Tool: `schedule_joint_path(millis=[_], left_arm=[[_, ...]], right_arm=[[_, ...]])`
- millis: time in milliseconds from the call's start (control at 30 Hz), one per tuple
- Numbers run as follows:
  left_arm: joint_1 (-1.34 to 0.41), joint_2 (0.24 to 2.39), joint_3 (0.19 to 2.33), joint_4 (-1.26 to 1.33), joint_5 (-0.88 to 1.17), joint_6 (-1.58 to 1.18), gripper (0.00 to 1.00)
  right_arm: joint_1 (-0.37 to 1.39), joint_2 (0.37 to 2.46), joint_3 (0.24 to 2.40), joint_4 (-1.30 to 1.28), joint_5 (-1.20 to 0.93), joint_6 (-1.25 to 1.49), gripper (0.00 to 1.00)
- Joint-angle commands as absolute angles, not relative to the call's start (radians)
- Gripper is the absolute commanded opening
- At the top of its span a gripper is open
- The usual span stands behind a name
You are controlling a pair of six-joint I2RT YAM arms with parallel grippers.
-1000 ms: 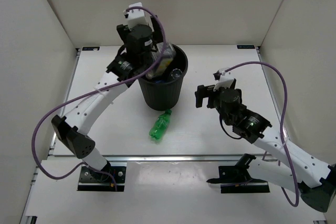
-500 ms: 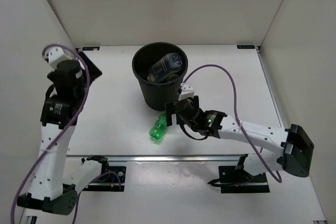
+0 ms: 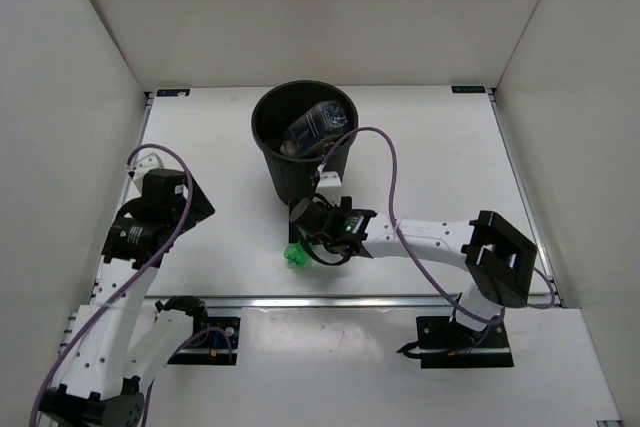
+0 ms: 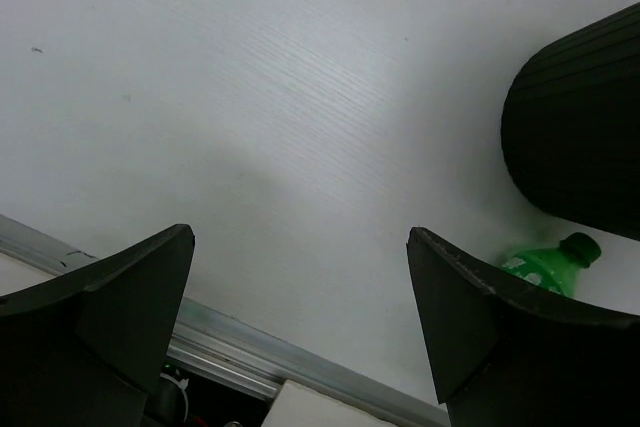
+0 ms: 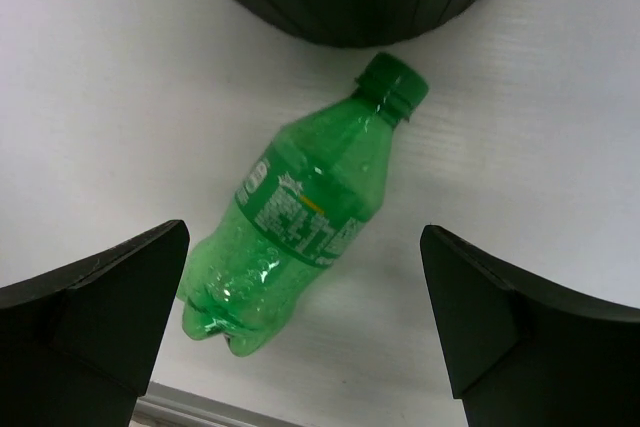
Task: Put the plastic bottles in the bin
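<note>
Where the table (image 3: 430,147) approaches its near edge, the green bottle (image 5: 300,212) lies on its side, just short of the foot of the bin (image 3: 290,175). The right gripper (image 5: 305,235) hangs directly above it with its fingers spread wide and holding nothing. In the wrist view, one finger stands to each side of the bottle body.

The bottle's long axis runs from its base, near and left, to its cap, far and right, with the cap close to the bin wall. This axis lies oblique to the line between the fingers, not square across it. A closing stroke would likely meet the body at a slant, so a small wrist rotation before descent appears advisable.

The left gripper (image 4: 300,237), also spread and empty, sits at the near left, well apart from the bottle — the right arm is the nearer one.

Farther back the bin stands upright. Clear bottles (image 3: 318,127) lie inside it — their count cannot be read from above.
</note>
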State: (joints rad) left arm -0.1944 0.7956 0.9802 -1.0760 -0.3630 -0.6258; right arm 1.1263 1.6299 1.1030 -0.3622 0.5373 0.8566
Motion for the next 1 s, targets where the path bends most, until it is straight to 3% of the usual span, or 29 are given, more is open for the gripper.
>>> schedule_joint_path(millis=[0,300,367,433,533,700,800,967], left_arm=[[-0.189,0.759,1.043,-1.112,-0.435,-0.637,0.99],[-0.221,0.698,0.996,-1.115,-0.428,-0.640,0.98],[-0.219,0.701,1.002,-1.121,-0.433,-0.632,0.99],[-0.221,0.706,1.014,-1.117,-0.434,-0.623,0.99],[-0.227,0.701,1.026,-1.104,-0.411,-0.614,0.99],[-0.242,0.739,1.045,-1.065,-0.376,-0.611,0.98],[-0.247,0.773,1.061,-1.055,-0.356,-0.600,0.98],[-0.236,0.839,1.094,-1.025,-0.342,-0.594,0.99]], right_arm=[[1.134,1.647,1.057,-0.281,0.553,0.928,0.99],[1.144,1.796,1.149,-0.336,0.586,0.899,0.97],[1.132,1.789,1.137,-0.339,0.569,0.900,0.89],[1.132,1.758,1.085,-0.318,0.552,0.899,0.73],[1.131,1.657,1.011,-0.264,0.526,0.897,0.32],[1.141,1.455,0.936,-0.319,0.578,0.870,0.34],[1.132,1.233,0.890,-0.357,0.610,0.784,0.35],[0.921,0.939,0.870,-0.322,0.588,0.544,0.34]])
